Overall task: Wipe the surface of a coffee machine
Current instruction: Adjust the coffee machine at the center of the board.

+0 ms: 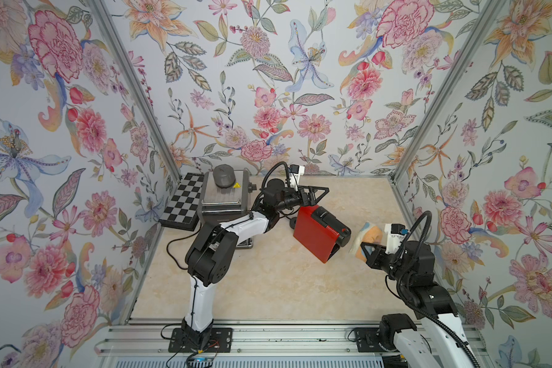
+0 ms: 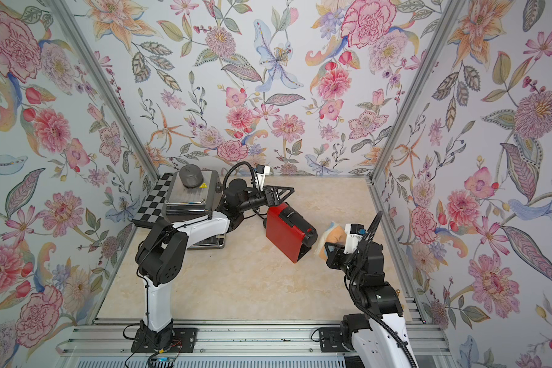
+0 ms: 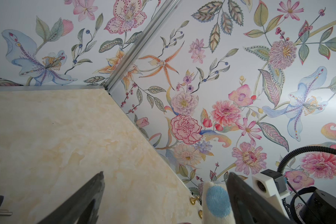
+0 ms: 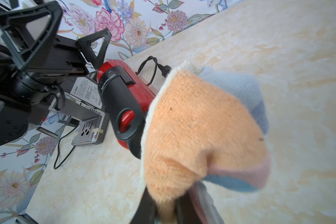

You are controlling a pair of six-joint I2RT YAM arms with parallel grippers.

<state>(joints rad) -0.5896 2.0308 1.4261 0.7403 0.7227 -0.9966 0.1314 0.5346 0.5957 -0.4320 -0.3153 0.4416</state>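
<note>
Right hand (image 1: 365, 248) clenched on orange-blue terry cloth (image 4: 202, 126), just beside red-black coffee machine (image 1: 316, 234) front; left hand (image 1: 318, 195) spread, empty, above its rear

Look to the back left corner of your bench (image 1: 268, 286), a pale marbled top. A black-and-white checkerboard (image 1: 180, 204) lies there against the side wall. Just beside it, touching or overlapping its edge, stands a silver appliance (image 1: 223, 199) with a round grey cap (image 1: 224, 176) on top and a yellow warning sticker (image 1: 236, 185) next to the cap.

From the right wrist view you can make out its perforated drip tray (image 4: 86, 132) with a strip of tape (image 4: 98, 131) at one edge, a printed label (image 4: 87, 93) on its side, and a black cord (image 4: 56, 151) looping over the bench.

Floral wallpaper (image 1: 268, 79) covers all three walls. Aluminium posts (image 1: 134, 86) mark the corners, and a metal rail (image 1: 284, 337) runs along the front.
</note>
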